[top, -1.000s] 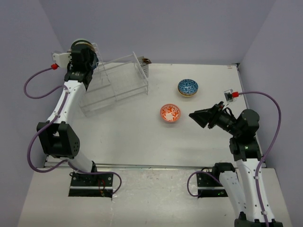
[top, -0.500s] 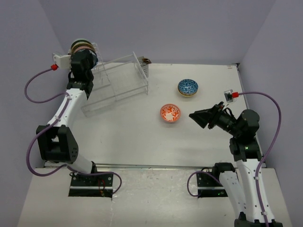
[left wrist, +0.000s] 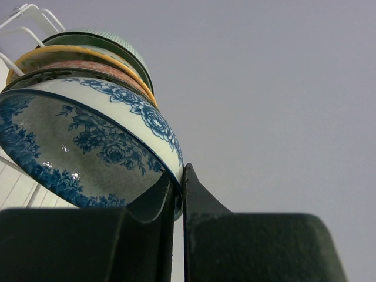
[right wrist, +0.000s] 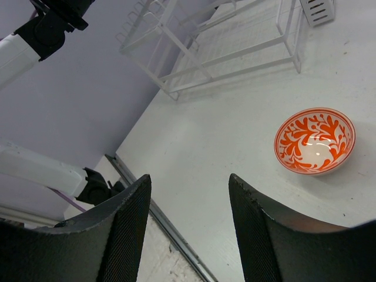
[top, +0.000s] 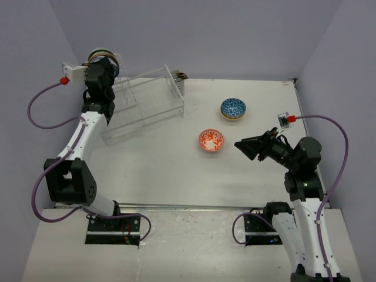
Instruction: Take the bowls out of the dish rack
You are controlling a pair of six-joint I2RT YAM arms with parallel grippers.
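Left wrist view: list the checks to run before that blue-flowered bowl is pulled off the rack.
1. Grip: the left hand is shut on the rim of the blue-flowered bowl: ok.
2. Clearance: whether that bowl is free of the stacked bowls behind it: cannot tell.
3. The right hand is open and holds nothing: ok.
4. Set-down spot: there is bare table beside the orange bowl: ok.

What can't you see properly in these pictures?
- Top view: the left arm covers most of the stack of bowls at the dish rack, so the count is unclear.
- Left wrist view: the blue-flowered bowl, pinched by the left gripper, hides all but the rims of the bowls behind.
- Top view: a small dark thing behind the rack is too small to name.
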